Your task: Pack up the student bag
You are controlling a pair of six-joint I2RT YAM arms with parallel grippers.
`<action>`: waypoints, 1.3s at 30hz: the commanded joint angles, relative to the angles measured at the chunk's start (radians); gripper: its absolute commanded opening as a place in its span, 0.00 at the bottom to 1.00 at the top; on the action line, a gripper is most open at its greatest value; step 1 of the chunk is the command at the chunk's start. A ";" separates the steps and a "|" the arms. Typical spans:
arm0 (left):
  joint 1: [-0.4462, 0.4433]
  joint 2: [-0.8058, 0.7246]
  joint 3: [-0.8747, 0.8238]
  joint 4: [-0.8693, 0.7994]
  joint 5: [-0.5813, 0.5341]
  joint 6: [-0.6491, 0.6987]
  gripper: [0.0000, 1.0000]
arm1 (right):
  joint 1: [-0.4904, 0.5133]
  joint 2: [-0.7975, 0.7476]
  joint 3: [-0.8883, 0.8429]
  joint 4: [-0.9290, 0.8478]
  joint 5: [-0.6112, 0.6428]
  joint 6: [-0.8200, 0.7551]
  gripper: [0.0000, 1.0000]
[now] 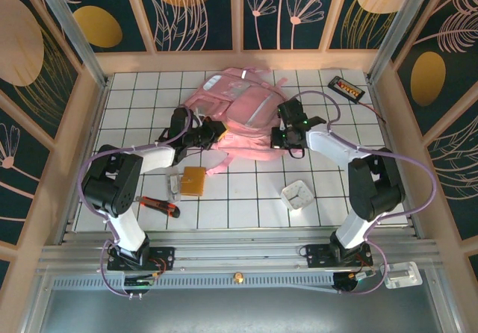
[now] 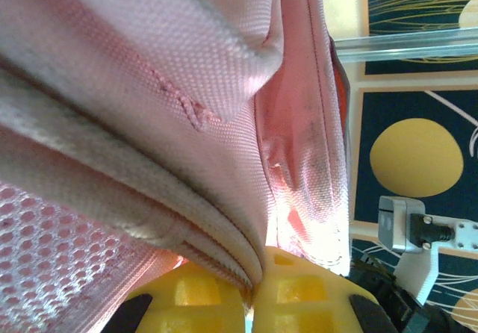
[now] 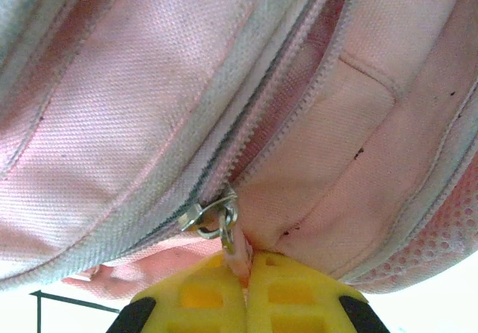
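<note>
The student bag [image 1: 240,109], a big pink backpack with white strips, lies at the back middle of the tiled table. My left gripper [image 1: 215,134] is at its near left edge. In the left wrist view its yellow fingers [image 2: 202,299] are shut on a grey-piped seam of the bag [image 2: 149,64]. My right gripper [image 1: 281,136] is at the bag's near right side. In the right wrist view it [image 3: 244,273] is shut on the pink pull tab of a metal zipper slider [image 3: 213,217]. The zipper above the slider stands partly parted on the bag [image 3: 112,124].
On the tiles in front of the bag lie a tan square item [image 1: 194,181], a small clear packet [image 1: 175,187], a red-and-black tool [image 1: 159,206] and a white square object [image 1: 297,194]. A black and orange device [image 1: 347,89] sits at the back right. Wooden walls enclose the table.
</note>
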 commanded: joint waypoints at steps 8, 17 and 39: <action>0.093 -0.085 0.053 -0.098 -0.084 0.152 0.00 | -0.059 -0.028 0.026 -0.066 0.089 -0.052 0.00; 0.202 0.041 0.263 -0.254 -0.037 0.292 0.08 | 0.155 -0.005 0.039 0.079 -0.123 0.056 0.00; 0.010 -0.220 -0.188 0.097 -0.054 -0.116 0.94 | 0.250 0.057 0.142 0.139 -0.188 0.123 0.00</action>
